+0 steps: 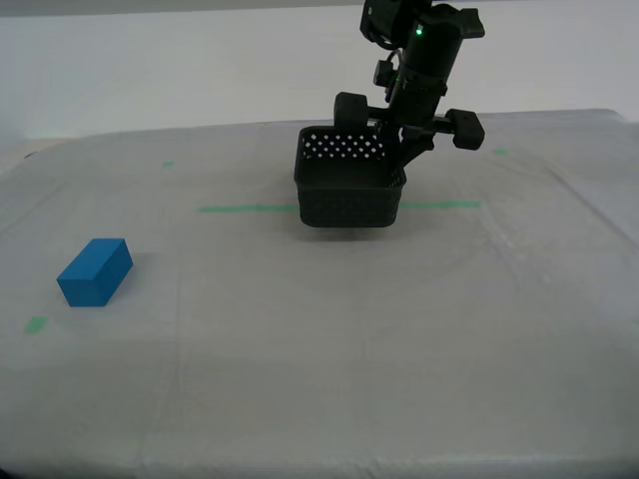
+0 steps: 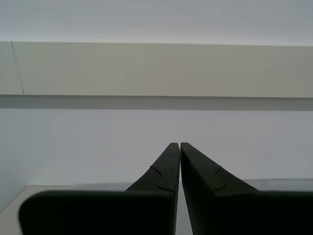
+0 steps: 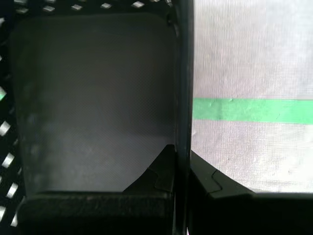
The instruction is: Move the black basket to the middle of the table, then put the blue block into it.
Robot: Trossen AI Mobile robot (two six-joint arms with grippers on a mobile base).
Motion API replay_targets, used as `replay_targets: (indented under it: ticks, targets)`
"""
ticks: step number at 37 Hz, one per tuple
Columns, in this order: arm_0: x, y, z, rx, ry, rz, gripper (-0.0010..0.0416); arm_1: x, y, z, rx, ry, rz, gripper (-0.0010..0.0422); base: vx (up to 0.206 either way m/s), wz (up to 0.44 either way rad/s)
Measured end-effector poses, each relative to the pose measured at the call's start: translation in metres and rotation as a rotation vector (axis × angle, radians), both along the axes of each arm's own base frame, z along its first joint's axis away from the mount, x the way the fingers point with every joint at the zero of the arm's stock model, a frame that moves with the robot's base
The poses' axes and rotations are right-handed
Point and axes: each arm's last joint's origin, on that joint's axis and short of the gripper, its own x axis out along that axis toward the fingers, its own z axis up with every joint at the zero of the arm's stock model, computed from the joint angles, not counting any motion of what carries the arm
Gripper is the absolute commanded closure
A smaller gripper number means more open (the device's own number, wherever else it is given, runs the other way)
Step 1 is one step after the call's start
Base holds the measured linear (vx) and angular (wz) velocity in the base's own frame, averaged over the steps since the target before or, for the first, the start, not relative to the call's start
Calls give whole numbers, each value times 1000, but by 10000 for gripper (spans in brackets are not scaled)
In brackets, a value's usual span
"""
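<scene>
My first gripper [image 3: 182,164] pinches one wall of the basket [image 1: 349,190], held just above table [image 1: 319,379] centre, over green tape [image 1: 245,209]. Thin-wall grip: basket could tilt/slip. Block [image 1: 95,270] sits at exterior view's left. Second gripper [image 2: 180,147]: jaws pressed together, empty.

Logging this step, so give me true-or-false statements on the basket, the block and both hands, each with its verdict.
1. The blue block lies inside the black basket. False: it sits on the table, toward the exterior view's left.
2. My first hand grips the basket's wall. True.
3. My second hand is wide open. False: its fingers are shut together, holding nothing.
4. The basket is empty. True.
5. The green tape line runs past the basket. True.
</scene>
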Motion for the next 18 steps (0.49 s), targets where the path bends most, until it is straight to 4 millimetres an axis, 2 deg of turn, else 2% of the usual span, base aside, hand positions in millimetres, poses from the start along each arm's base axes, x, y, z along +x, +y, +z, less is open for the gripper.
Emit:
replay_targets:
  ticks: [18]
  targets:
    - [18,6,-32,-33,51,36,406,0,0,0,0,1,0,412,0,0]
